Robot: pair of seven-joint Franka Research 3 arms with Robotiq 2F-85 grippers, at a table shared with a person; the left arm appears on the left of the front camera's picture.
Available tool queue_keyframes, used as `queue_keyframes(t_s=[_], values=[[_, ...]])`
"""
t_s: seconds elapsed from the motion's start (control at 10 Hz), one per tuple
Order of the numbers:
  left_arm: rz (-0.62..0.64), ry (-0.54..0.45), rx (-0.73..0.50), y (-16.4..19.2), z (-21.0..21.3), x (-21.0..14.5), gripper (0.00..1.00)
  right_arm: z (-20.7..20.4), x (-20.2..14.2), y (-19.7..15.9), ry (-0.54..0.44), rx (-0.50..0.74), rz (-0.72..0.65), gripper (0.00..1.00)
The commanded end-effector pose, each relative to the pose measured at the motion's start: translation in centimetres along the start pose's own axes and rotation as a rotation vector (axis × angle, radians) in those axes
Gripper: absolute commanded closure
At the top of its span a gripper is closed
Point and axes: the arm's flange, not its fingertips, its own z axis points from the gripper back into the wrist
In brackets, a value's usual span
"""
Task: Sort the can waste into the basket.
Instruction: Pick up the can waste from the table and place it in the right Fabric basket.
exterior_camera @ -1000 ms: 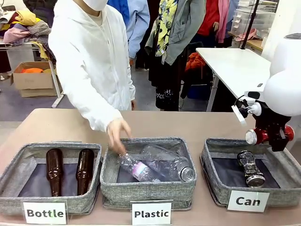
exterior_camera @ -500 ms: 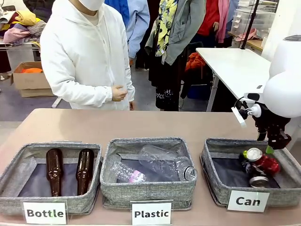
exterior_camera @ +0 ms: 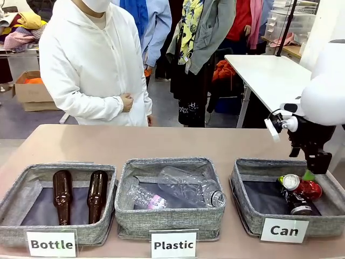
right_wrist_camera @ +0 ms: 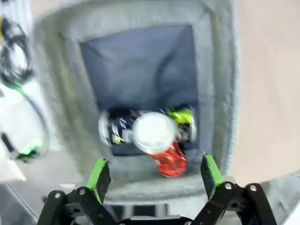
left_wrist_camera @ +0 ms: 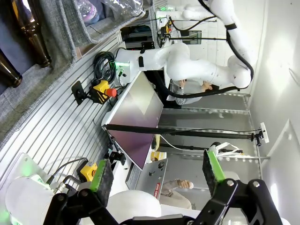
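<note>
The red can with its silver top lies in the grey "Can" basket at the right, resting against the black-and-grey can. My right gripper hangs open just above them, nothing between its fingers. Looking down from the right wrist, the red can lies across the black-and-grey can inside the basket, between my spread green pads. My left gripper is open and points away from the table.
The "Plastic" basket in the middle holds clear bottles. At the left, the "Bottle" basket holds two brown glass bottles. A person in a white hoodie stands across the table, one hand held at the belly.
My right gripper let the red can go into the "Can" basket and rose a little. The person drew the hand back from the "Plastic" basket and stood up.
</note>
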Motion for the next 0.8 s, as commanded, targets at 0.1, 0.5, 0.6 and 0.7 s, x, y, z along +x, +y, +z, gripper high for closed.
queue_keyframes(t_s=[0.1,0.5,0.6,0.7], values=[[0.001,-0.009,-0.020,-0.4,-0.1,0.2,0.00,3.9,0.1,-0.5,-0.398,0.387,-0.361,0.00],[0.001,-0.009,-0.020,-0.4,-0.1,0.2,0.00,5.9,-1.4,-1.9,-0.862,0.899,-0.790,0.00],[0.001,-0.009,-0.020,-0.4,-0.1,0.2,0.00,6.1,-1.6,-2.3,-0.916,1.007,-0.873,0.00],[0.001,-0.009,-0.020,-0.4,-0.1,0.2,0.00,6.3,-1.9,-3.0,-0.998,1.136,-1.002,0.00]])
